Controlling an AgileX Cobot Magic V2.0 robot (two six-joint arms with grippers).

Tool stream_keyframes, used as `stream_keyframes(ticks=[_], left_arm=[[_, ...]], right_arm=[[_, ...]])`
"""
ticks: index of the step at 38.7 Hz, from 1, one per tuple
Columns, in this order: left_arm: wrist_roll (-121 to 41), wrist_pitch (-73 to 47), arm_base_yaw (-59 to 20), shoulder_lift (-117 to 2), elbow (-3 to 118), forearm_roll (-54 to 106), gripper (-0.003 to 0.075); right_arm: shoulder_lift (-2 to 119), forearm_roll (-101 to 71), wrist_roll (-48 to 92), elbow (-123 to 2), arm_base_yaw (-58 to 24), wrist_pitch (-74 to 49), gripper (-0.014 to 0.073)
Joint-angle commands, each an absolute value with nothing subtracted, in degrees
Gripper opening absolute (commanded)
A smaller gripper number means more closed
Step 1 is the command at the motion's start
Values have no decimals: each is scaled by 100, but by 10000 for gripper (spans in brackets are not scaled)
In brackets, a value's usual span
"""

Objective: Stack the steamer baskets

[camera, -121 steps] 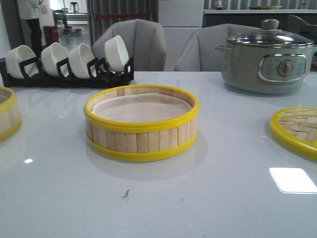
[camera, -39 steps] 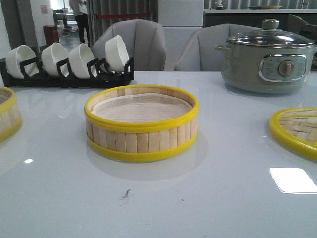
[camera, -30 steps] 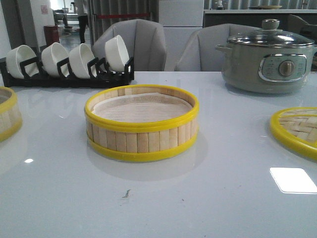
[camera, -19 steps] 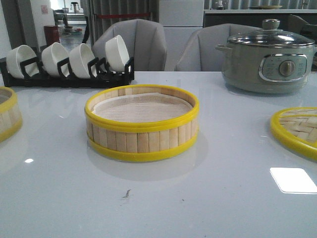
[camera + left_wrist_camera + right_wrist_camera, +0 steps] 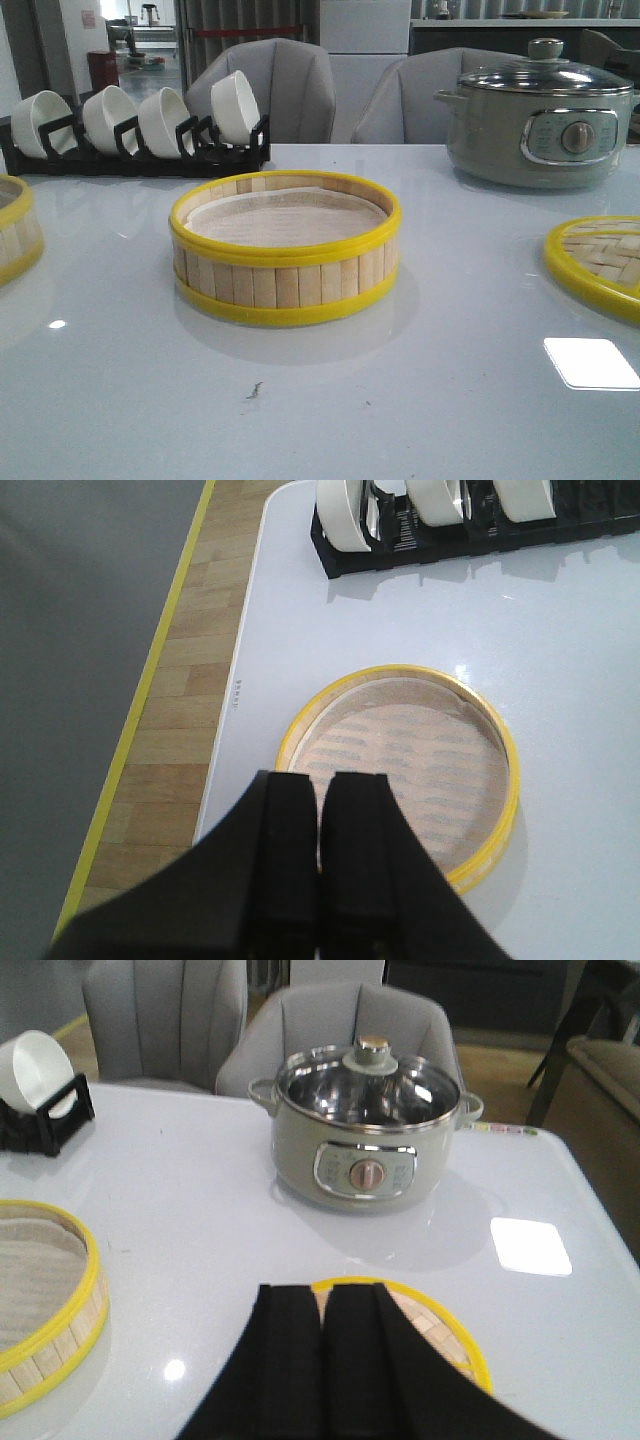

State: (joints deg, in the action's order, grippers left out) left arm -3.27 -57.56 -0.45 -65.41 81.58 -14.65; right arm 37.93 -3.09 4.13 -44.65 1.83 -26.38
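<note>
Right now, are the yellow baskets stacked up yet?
Not yet. One steamer basket sits alone mid-table; the other steamer basket lies at the left edge, under the left claw. Both it and the right claw are shut and hold nothing. All lifting and stacking remains.

Bright overhead glare on table [image 5: 590, 362]
</note>
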Motion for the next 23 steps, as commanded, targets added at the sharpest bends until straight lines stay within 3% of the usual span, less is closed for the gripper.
stream_keyframes(ticks=[1,9,23], left_arm=[[-344,-5424,-74,-6445,8301,-1527,87],[-344,-5388,-74,-6484,8301,-1527,87],[-344,-5426,-74,-6612,8301,-1501,87]], right_arm=[[4528,-250,459,-5306,183,-2706,49],[5359,-326,459,-5858,183,-2845,49],[5457,-541,365,-5858,183,-2149,49]])
